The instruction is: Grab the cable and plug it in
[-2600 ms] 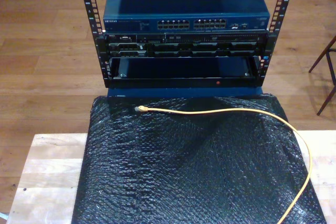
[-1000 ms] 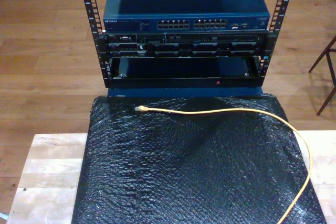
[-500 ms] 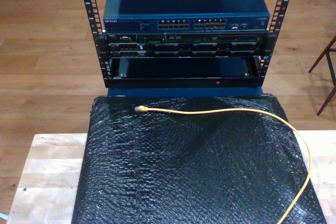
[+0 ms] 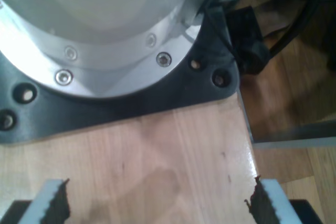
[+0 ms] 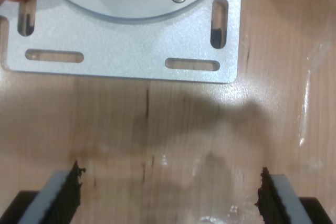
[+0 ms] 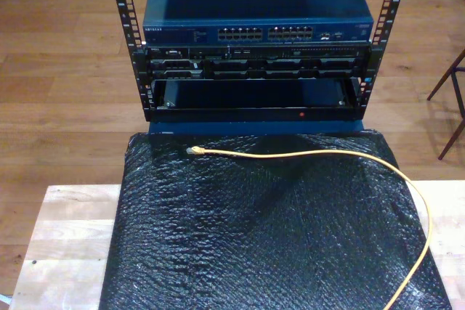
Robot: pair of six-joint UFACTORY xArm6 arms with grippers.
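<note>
Across black wrap (image 6: 254,237), the cable (image 6: 305,153) points its plug (image 6: 193,150) toward the exterior view's left.

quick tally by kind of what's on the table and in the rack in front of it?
Yellow cable: 1
Black bubble-wrap mat: 1
Blue network switch: 1
Black rack units under the switch: 1 block, separate units hard to tell
Open claws: 2, my first claw and my second claw, both over bare wood
Total: 6

The cable (image 6: 320,155) lies loose across the black bubble wrap (image 6: 254,237) before the rack (image 6: 254,70).
</note>
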